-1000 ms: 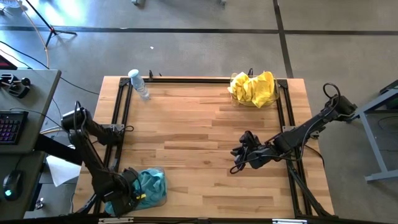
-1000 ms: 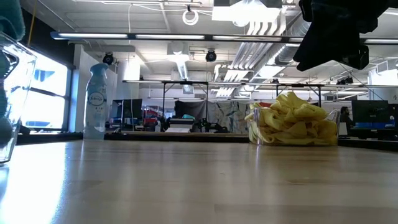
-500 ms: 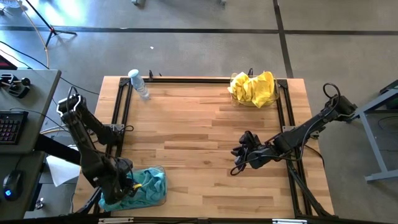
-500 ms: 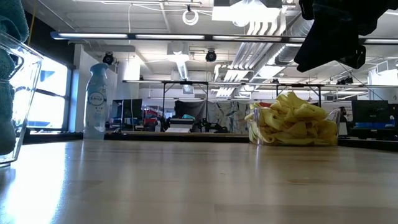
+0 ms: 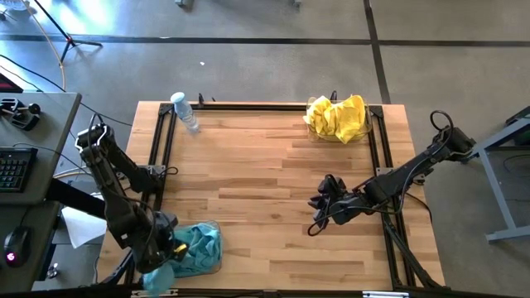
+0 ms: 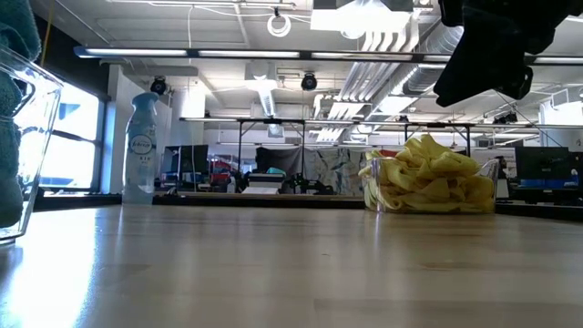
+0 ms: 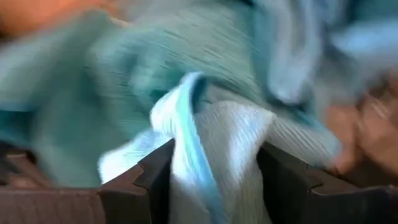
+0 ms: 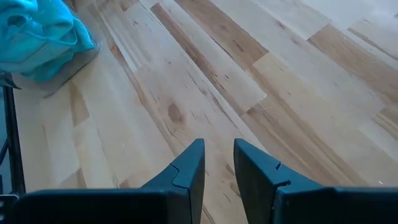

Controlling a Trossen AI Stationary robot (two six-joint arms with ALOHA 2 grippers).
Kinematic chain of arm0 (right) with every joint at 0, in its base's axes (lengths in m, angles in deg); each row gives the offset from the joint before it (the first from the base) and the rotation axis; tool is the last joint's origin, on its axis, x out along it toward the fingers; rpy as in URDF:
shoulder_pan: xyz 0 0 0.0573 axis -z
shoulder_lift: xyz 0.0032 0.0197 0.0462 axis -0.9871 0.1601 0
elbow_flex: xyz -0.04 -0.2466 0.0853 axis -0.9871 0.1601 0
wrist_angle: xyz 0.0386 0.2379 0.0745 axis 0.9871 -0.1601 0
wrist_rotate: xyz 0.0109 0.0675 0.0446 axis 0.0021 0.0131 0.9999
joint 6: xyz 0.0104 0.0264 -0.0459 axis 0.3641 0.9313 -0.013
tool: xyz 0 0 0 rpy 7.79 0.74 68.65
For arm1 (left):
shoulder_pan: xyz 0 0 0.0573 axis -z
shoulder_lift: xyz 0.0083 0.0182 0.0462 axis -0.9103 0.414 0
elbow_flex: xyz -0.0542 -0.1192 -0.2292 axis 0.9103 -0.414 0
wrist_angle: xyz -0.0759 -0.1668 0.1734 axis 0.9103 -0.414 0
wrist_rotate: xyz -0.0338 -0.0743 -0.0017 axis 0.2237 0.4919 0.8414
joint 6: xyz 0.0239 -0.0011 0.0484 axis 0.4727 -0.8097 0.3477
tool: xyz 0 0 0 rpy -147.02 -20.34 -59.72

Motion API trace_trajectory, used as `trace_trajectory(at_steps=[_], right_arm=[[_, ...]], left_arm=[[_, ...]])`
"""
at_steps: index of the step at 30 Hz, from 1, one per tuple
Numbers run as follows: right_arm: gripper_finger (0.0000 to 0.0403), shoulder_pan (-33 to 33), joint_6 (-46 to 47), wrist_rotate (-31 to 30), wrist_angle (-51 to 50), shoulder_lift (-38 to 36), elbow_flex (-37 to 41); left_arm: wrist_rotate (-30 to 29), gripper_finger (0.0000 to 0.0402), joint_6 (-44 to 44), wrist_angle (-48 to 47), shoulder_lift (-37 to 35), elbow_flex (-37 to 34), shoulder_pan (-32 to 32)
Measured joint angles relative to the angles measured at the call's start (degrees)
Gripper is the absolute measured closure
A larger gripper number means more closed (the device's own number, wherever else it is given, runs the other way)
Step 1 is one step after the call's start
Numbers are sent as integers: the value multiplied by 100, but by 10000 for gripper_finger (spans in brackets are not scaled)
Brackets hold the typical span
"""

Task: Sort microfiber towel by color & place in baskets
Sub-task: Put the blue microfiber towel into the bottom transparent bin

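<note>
Teal-blue fuzzy microfiber towels (image 5: 197, 247) are piled in the clear plastic tub (image 5: 211, 228) at the left near corner of the wooden butcher-block table (image 5: 265, 182). Bright yellow fuzzy towels (image 5: 338, 117) fill the second clear tub (image 5: 315, 132) at the far right corner, diagonally across the table from the teal tub.

Left gripper (image 5: 159, 248) is over the teal tub's outer edge. In the left wrist view its dark fingers (image 7: 155, 171) stand apart with a fold of pale teal cloth (image 7: 211, 149) between them; cannot tell if the pads are touching it, so whether it is held or let go is unclear.

Right gripper (image 5: 317, 217) hangs above bare wood, well to the right of the teal tub and nearer the table's right rail. Right wrist view shows its fingers (image 8: 189, 171) with a narrow gap, nothing in between, wood plank below, and the teal tub (image 8: 43, 37) farther off.

White spray bottle (image 5: 185, 112) stands near the far left corner, well away from the teal tub. Low view: white spray bottle (image 6: 140, 148) stands at the far edge, yellow tub (image 6: 428, 187) to its right.
</note>
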Motion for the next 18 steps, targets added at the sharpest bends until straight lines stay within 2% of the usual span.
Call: trace_trajectory(at_steps=[2,8,15,18], right_arm=[[325,0,0,60,-16,0,0],[325,0,0,68,-51,0,0],[325,0,2,135,-44,0,0],[325,0,2,138,-35,0,-2]], left_arm=[[19,216,313,205,8,13,-62],[882,216,201,-694,-17,3,-64],[912,216,326,-883,-337,4,-70],[742,216,331,-1010,-511,8,-72]])
